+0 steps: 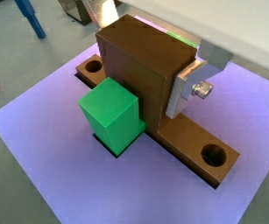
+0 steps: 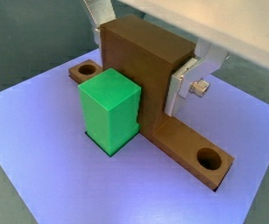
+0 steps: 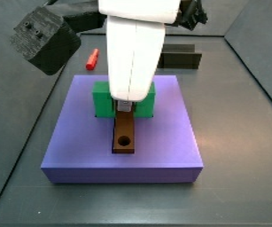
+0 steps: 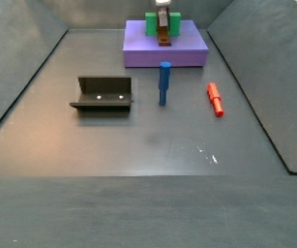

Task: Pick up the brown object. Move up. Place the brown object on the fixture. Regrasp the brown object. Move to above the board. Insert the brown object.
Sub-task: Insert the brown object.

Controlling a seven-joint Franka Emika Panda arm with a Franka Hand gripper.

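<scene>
The arm comes straight down from above, and its white wrist body stands upright over the large flat lavender-purple rectangular board [image 3: 124, 133]. The gripper [image 1: 160, 74] is low over the middle of the board, and its flat silver finger [image 2: 186, 83] with a bolt lies against one side of the tall upright part of the brown object [image 2: 154, 96]. The other finger is hidden behind this part, so the jaws appear narrow and closed on it.

The brown block has an inverted T shape. Its long flat base lies in the lengthwise slot of the board, and both wrist views show a round hole at each end of this base. In a side view the base [image 3: 125, 135] points out from under the gripper toward the near edge of the board.

A green block [image 1: 110, 118] stands upright just beside the brown upright part.

Well apart from the board, on the grey floor, stand the small dark open-topped fixture [image 4: 102, 94], a thin blue peg [image 4: 163, 82] and a red peg [image 4: 216, 98].
</scene>
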